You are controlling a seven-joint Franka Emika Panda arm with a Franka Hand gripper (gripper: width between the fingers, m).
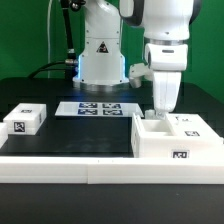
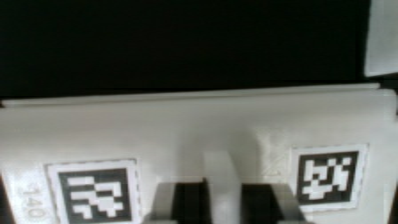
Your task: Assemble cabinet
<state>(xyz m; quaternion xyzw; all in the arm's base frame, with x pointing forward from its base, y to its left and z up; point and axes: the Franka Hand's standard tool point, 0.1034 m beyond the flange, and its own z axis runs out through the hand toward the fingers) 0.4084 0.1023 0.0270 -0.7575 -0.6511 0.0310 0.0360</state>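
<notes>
The cabinet [image 1: 176, 140], a large white box with black-and-white tags, stands on the black table at the exterior view's right. My gripper [image 1: 160, 108] comes straight down onto its rear left part. In the wrist view the cabinet's white face [image 2: 196, 125] fills the lower part of the frame, with one tag [image 2: 93, 190] on one side and another tag [image 2: 327, 176] on the other. My two black fingers [image 2: 187, 203] stand close together on either side of a thin white upright wall [image 2: 224, 185] of the cabinet. My gripper [image 2: 224, 205] is shut on that wall.
A small white tagged block [image 1: 27, 120] sits at the exterior view's left. The marker board [image 1: 100, 108] lies flat in front of the robot's base [image 1: 102, 60]. A low white rail [image 1: 100, 166] runs along the table's near edge.
</notes>
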